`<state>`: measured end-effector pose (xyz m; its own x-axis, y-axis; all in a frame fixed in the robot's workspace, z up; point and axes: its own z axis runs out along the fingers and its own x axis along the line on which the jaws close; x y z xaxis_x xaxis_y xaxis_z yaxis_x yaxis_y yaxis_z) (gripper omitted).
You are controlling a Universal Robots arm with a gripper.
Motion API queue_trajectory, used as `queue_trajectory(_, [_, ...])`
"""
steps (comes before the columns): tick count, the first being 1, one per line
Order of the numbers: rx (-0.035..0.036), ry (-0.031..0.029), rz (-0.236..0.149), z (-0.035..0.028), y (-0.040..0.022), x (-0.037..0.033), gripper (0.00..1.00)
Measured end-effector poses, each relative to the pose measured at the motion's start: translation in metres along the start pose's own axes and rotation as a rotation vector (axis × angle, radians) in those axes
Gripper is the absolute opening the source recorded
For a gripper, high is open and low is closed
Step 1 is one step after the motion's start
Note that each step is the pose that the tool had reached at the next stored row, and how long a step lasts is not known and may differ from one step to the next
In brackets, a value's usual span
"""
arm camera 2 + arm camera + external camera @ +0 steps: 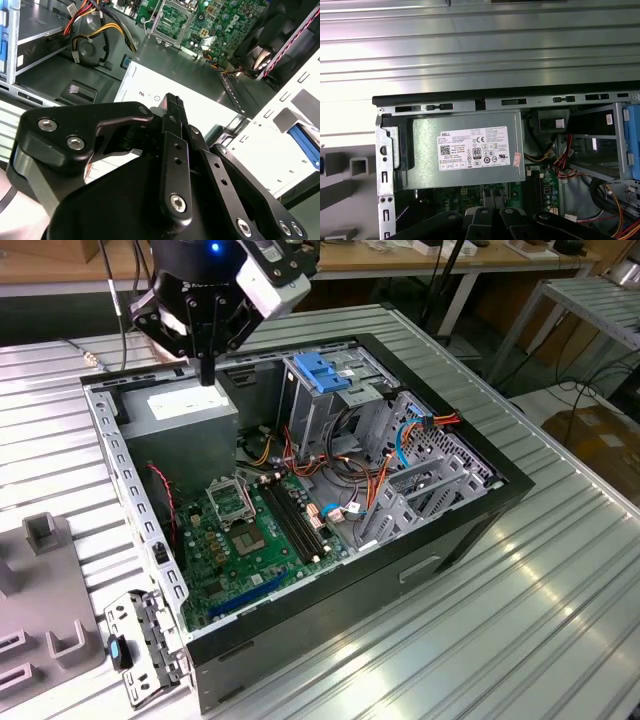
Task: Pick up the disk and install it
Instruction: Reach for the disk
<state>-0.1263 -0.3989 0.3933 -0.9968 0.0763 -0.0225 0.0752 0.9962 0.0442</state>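
The disk is out of view. My gripper (207,372) hangs over the back corner of the open computer case (470,530), just above the grey power-supply box (185,412). Its black fingers (173,105) are pressed together with nothing between them. In the second wrist view they point down at the box's white sticker (150,92). The first wrist view looks straight down on the power-supply box (465,150) and the case's rear wall (500,102).
A metal drive cage with a blue plastic top (322,375) stands in the case on the exterior view's right of the gripper. The green motherboard (250,535) and loose cables (350,490) fill the case floor. A grey fixture (40,590) and a metal bracket (140,640) lie on the ribbed table (520,640).
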Motion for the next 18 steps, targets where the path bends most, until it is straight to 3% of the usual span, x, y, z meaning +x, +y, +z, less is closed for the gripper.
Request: queue_trajectory(18, [0.0001, 0.0017, 0.000, 0.0000, -0.0003, 0.0043, 0.11])
